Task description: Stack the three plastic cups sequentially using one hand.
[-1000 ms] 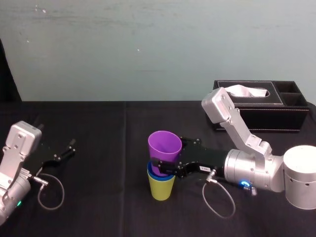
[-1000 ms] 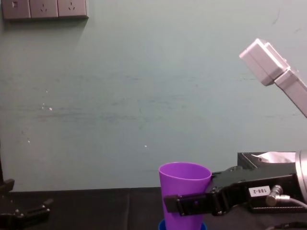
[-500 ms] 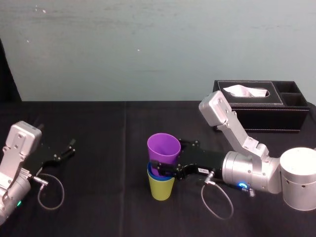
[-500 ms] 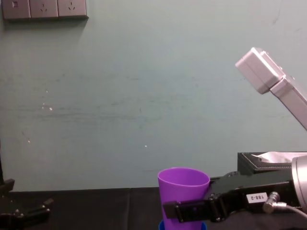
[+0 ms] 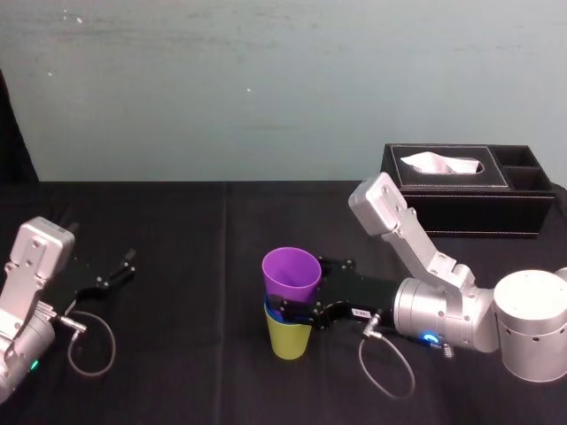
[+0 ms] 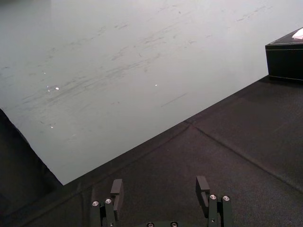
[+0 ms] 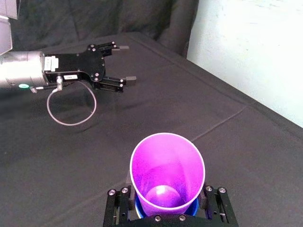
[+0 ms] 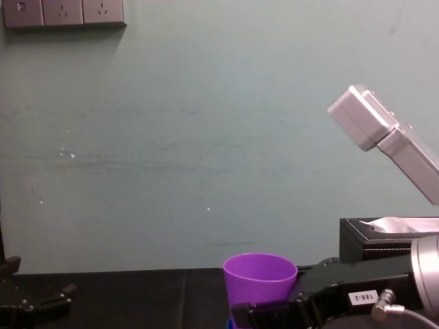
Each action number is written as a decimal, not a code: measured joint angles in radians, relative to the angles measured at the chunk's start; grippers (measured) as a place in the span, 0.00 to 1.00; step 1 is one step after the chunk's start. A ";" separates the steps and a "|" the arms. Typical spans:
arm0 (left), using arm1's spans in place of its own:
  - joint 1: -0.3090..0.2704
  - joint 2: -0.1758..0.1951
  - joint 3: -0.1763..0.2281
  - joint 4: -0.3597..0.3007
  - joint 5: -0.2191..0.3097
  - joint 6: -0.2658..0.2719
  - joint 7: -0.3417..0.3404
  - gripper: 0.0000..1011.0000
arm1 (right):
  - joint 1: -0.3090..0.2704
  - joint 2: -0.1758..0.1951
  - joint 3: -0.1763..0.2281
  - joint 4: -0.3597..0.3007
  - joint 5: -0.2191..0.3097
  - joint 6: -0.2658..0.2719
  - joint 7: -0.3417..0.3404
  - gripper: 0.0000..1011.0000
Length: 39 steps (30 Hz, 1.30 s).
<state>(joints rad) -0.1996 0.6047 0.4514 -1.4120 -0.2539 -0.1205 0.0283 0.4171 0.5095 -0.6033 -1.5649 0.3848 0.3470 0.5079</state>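
Your labelled black right gripper (image 5: 289,311) is clamped low on the tapered purple plastic cup (image 5: 291,273), seated in the blue cup (image 5: 268,309) inside the yellow-green cup (image 5: 290,341) mid-way across the black table (image 5: 177,363); judge it light, thin-walled and slick, so squeeze its sidewall gently, while your left gripper (image 5: 122,268) lies parked, fingers apart.

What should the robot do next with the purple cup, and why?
Probably lower the purple cup a little deeper. The right pincer is shut on it, and it stands much higher out of the blue cup than the blue does out of the yellow-green cup. The left pincer lies open, far left.
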 joint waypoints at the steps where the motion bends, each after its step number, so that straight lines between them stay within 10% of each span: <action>1: 0.000 0.000 0.000 0.000 0.000 0.000 0.000 0.99 | 0.000 -0.001 0.000 0.001 -0.001 0.000 0.000 0.72; 33: 0.000 0.000 0.000 0.000 0.000 0.000 0.000 0.99 | -0.004 -0.016 0.000 0.018 -0.020 0.005 0.004 0.72; 39: 0.000 0.000 0.000 0.000 0.000 0.000 0.000 0.99 | -0.003 -0.016 0.001 0.017 -0.020 0.004 0.005 0.87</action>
<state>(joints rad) -0.1995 0.6047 0.4514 -1.4120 -0.2539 -0.1205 0.0283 0.4136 0.4936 -0.6026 -1.5476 0.3650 0.3512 0.5126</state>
